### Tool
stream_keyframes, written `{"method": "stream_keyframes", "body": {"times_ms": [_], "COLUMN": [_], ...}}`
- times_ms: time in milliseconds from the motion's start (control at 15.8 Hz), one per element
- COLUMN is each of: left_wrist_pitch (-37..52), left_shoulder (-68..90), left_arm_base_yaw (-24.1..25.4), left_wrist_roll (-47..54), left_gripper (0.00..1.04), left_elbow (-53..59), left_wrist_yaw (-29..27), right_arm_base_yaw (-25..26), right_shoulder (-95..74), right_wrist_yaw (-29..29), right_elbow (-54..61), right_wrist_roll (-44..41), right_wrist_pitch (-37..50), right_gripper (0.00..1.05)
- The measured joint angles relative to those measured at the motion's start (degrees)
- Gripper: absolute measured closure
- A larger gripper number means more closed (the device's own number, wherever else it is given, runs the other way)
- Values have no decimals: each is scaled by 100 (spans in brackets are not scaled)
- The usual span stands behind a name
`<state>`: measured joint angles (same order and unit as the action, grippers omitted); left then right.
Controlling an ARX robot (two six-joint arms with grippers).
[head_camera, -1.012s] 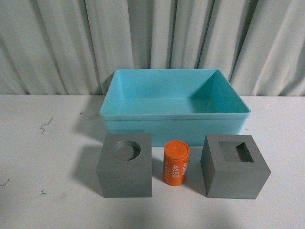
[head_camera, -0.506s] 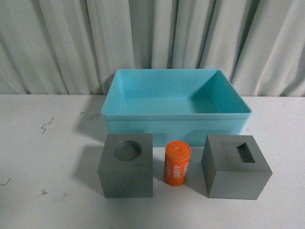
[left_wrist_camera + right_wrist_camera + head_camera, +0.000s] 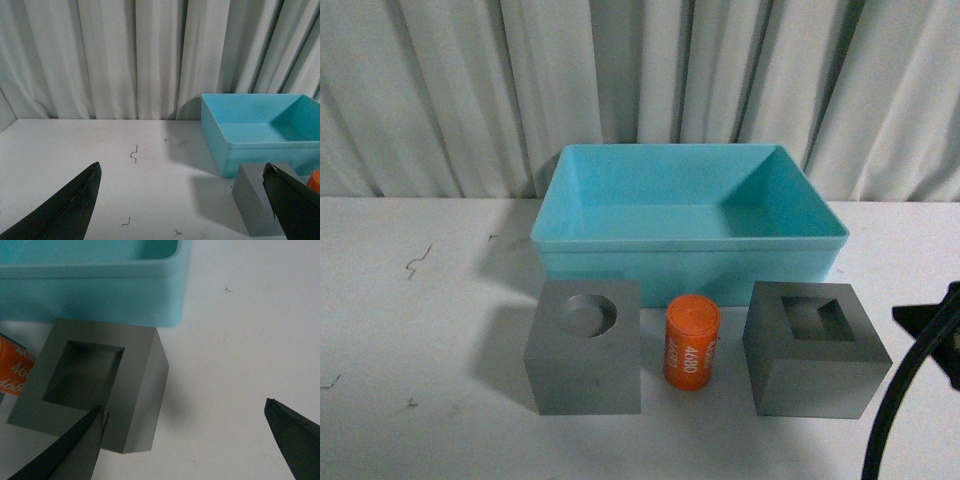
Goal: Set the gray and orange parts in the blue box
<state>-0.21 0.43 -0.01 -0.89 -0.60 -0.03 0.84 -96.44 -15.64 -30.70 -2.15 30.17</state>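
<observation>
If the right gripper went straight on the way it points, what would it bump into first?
Probably the gray cube with the square recess: one finger of the open right gripper lines up over its edge, while the middle aims at white table beside it. Depth is hard to judge.

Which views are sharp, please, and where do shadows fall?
Front view: sharp, evenly lit, soft shadows left of the round-recess cube and box. Left wrist view: box sharp, left fingers dark silhouettes. Right wrist view: dimmer, right fingers blurred, square-recess cube clear.

Blue box (image 3: 690, 272) at back, front row l-r: round-recess gray cube (image 3: 583, 352), orange 4680 cyl (image 3: 691, 346), sq-recess gray cube (image 3: 814, 368), cyl upright
</observation>
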Motion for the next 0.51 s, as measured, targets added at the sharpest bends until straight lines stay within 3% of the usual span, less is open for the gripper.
{"method": "stream_keyframes", "body": {"times_ms": [126, 253, 506], "left_wrist_pitch": [0, 2, 0], "left_shoulder": [0, 0, 0], "left_arm_base_yaw": [0, 0, 0], "left_wrist_roll": [0, 0, 2], "left_gripper": [7, 7, 7], "left_elbow": [0, 0, 0], "left_wrist_yaw": [0, -2, 0], "right_arm_base_yaw": [-538, -647, -649], "right_shoulder": [-940, -1200, -1335], "right_wrist_yaw": [365, 557, 745], "right_elbow": [-461, -616, -671], "right_wrist_roll": [289, 437, 538], "right_wrist_pitch": [295, 369, 503], "right_gripper": [6, 6, 36]}}
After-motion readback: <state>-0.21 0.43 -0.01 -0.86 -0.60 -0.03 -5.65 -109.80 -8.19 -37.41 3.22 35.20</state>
